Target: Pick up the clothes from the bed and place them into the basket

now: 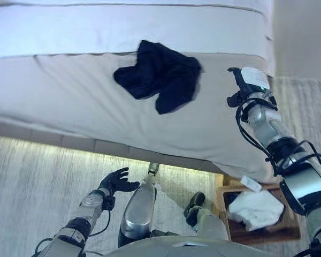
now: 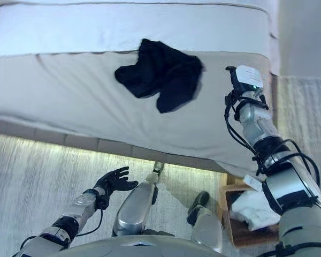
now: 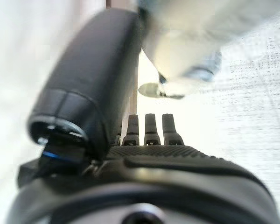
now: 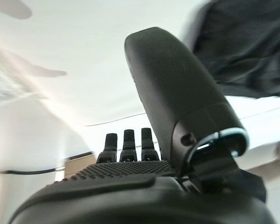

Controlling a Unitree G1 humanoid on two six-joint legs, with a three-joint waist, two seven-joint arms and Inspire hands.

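Observation:
A dark navy garment (image 1: 159,75) lies crumpled on the grey-white bed (image 1: 69,91), near the fold of the white cover. To its right, apart from the cloth, my right hand (image 1: 249,80) hovers over the bed near the right edge. In the right wrist view its fingers (image 4: 133,140) are straight and hold nothing, and the garment (image 4: 245,46) shows beyond the thumb. My left hand (image 1: 117,182) hangs low in front of the bed above the floor, open with spread fingers and empty. The brown basket (image 1: 291,227) stands on the floor at the lower right, with a white cloth (image 1: 257,209) inside.
The bed's front edge (image 1: 96,144) runs across the view, with pale carpet (image 1: 27,182) below it. A white folded cover (image 1: 69,29) spans the far part of the bed. The basket sits just beside the bed's right corner.

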